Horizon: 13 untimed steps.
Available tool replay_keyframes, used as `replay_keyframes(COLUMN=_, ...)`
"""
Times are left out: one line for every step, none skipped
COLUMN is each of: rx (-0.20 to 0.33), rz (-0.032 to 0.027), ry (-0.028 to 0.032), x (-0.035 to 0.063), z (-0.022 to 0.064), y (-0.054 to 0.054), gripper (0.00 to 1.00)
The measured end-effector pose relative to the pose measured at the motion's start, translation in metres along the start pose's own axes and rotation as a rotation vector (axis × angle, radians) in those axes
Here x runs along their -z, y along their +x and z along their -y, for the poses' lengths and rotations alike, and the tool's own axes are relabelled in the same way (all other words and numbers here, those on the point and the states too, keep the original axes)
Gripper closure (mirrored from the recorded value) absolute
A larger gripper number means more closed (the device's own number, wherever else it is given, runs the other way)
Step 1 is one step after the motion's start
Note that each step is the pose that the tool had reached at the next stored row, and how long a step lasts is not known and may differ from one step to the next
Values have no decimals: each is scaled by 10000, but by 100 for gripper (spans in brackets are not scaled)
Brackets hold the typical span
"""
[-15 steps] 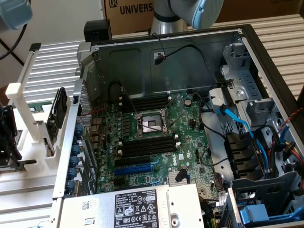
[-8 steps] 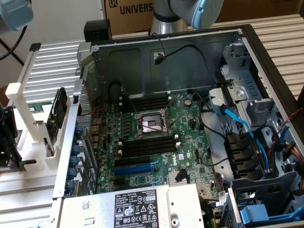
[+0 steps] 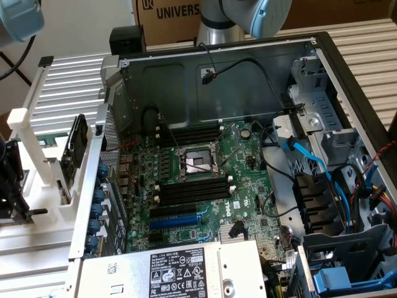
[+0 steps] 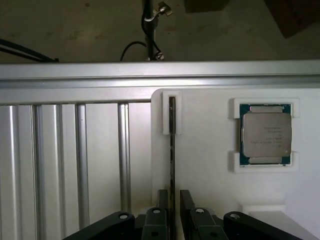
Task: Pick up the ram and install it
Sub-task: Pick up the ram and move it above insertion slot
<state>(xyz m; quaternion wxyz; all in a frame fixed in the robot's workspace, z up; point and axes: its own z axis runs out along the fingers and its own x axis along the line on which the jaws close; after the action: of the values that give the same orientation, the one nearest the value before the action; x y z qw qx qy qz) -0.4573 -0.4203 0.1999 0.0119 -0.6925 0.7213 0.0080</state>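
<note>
Wrist view | claw (image 4: 174,196): fingers apart, straddling the ram (image 4: 172,145), not clamped | ram: on edge in white holder (image 4: 210,190) slot | tip: probably best to centre it and close squarely, avoiding tilt.

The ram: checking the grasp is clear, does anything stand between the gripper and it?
Nothing visible does. The ram stands on edge in the white holder; the open gripper has a finger either side of it.

Dark ram (image 4: 172,142), white tray (image 4: 207,165) — silver processor (image 4: 265,134) edged green — grey ribbed table (image 4: 60,160)
</note>
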Motion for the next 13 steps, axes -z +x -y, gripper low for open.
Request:
replay_keyframes(rx=0, rz=0, ry=0, x=0, z=0, y=0, gripper=76)
replay_keyframes(rx=0, rz=0, ry=0, x=0, z=0, y=0, gripper=76)
replay_keyframes(rx=0, rz=0, ry=0, x=0, z=0, y=0, gripper=76)
replay_keyframes(rx=0, rz=0, ry=0, x=0, z=0, y=0, gripper=76)
replay_keyframes(rx=0, rz=0, ry=0, x=0, z=0, y=0, gripper=76)
replay_keyframes(rx=0, rz=0, ry=1, x=0, z=0, y=0, gripper=78)
replay_keyframes(rx=0, rz=-1, ry=0, x=0, z=0, y=0, gripper=78)
replay_keyframes(rx=0, rz=0, ry=0, x=0, z=0, y=0, gripper=85)
replay_keyframes(rx=1, rz=0, ry=0, x=0, z=0, y=0, gripper=85)
replay_keyframes(rx=0, rz=0, ry=0, x=0, z=0, y=0, gripper=88)
replay_keyframes(rx=0, rz=0, ry=0, x=0, z=0, y=0, gripper=88)
replay_keyframes(rx=0, rz=0, ry=0, x=0, z=0, y=0, gripper=88)
replay_keyframes(rx=0, rz=0, ry=0, x=0, z=0, y=0, gripper=88)
